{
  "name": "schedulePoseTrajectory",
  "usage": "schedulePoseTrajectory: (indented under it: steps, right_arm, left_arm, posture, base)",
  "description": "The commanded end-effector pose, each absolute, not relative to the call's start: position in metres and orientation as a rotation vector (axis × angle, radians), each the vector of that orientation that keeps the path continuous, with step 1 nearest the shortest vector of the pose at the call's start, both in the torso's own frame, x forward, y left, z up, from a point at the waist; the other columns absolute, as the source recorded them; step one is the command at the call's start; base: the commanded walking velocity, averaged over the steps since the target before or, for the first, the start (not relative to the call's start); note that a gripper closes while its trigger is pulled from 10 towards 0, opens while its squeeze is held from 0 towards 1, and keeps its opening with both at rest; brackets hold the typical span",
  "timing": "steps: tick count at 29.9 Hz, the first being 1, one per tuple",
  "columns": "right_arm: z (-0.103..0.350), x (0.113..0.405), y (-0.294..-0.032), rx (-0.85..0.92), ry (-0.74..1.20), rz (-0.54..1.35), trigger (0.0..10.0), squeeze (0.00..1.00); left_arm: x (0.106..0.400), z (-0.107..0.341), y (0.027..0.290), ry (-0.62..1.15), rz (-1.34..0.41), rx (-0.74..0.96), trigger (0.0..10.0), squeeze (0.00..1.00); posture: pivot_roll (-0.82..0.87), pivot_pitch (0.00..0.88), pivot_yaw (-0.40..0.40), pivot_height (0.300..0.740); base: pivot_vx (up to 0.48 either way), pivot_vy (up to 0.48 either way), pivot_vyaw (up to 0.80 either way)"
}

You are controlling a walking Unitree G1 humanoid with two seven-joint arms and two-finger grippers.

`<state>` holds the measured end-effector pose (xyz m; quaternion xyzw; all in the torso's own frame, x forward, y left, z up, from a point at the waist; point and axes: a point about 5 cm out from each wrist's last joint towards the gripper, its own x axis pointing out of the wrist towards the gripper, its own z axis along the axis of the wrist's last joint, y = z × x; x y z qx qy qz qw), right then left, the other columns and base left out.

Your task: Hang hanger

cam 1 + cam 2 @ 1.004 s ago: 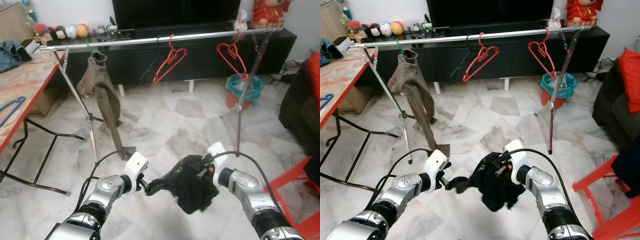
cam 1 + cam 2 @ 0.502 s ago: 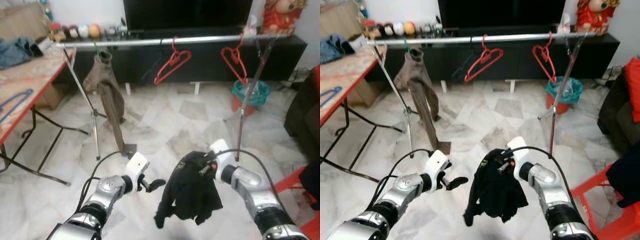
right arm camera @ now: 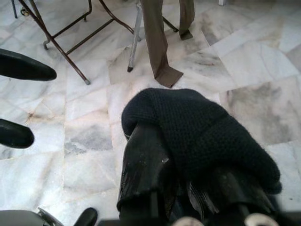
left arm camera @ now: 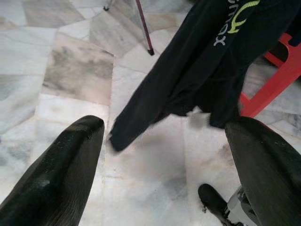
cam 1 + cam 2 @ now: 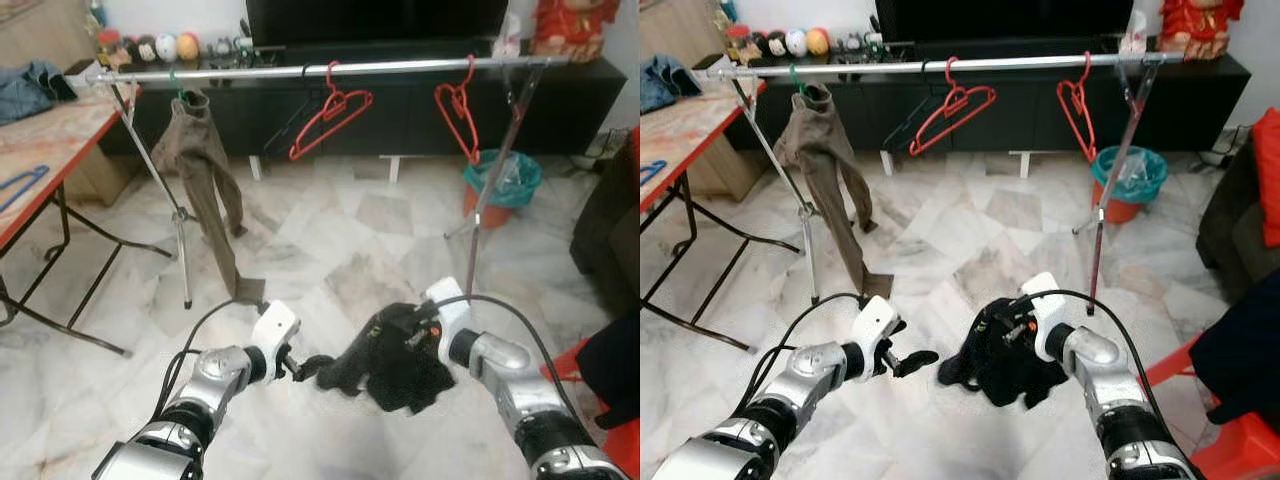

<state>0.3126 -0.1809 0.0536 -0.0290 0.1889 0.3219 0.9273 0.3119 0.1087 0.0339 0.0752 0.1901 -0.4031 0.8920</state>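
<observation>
Half a second ago hung long and vertical from the right claw (image 5: 1012, 330); now bunched into a low heap, the black garment (image 5: 392, 358) with its long axis running sideways between the arms. Clamped in the right claw. Left claw (image 5: 912, 360) spread wide, just beside the garment's tip. Beyond, clothes rail (image 5: 330, 69) with red hangers (image 5: 330, 112).

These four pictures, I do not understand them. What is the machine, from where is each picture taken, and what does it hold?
It is a walking humanoid robot with two silver arms. Two pictures come from its head, looking down; the other two from cameras on its wrists. The right gripper is shut on a black garment. The left gripper is open, its fingers apart beside the cloth. Ahead stands a clothes rail with brown trousers and two red hangers on it. The floor is marble.
</observation>
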Motion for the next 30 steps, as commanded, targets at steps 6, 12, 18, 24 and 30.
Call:
schedulePoseTrajectory:
  steps: [6, 12, 18, 24, 30]
  right_arm:
    - [0.062, 0.307, -0.157, -0.066, 0.385, 0.883, 10.0, 0.00]
    - [0.063, 0.302, -0.155, -0.082, 0.400, 0.941, 10.0, 0.00]
    - [0.065, 0.296, -0.153, -0.109, 0.421, 1.000, 10.0, 0.00]
    - [0.068, 0.299, -0.152, -0.126, 0.428, 0.995, 10.0, 0.00]
    - [0.075, 0.300, -0.148, -0.147, 0.420, 1.010, 10.0, 0.00]
  left_arm:
    - [0.319, 0.047, 0.106, 0.352, -0.902, 0.179, 10.0, 0.00]
    - [0.320, 0.049, 0.101, 0.334, -0.923, 0.196, 10.0, 0.00]
    - [0.319, 0.050, 0.098, 0.329, -0.952, 0.209, 10.0, 0.00]
    - [0.320, 0.052, 0.098, 0.309, -0.943, 0.223, 10.0, 0.00]
    - [0.318, 0.054, 0.098, 0.297, -0.994, 0.218, 10.0, 1.00]
  posture:
    - [-0.05, 0.003, 0.078, 0.740]
    - [-0.05, 0.000, 0.078, 0.740]
    - [-0.05, 0.000, 0.078, 0.740]
    - [-0.05, 0.000, 0.077, 0.740]
    - [-0.05, 0.010, 0.077, 0.740]
  base:
    - [0.000, 0.000, 0.00]
    - [0.000, 0.000, 0.00]
    - [0.000, 0.000, 0.00]
    - [0.000, 0.000, 0.00]
    - [0.000, 0.000, 0.00]
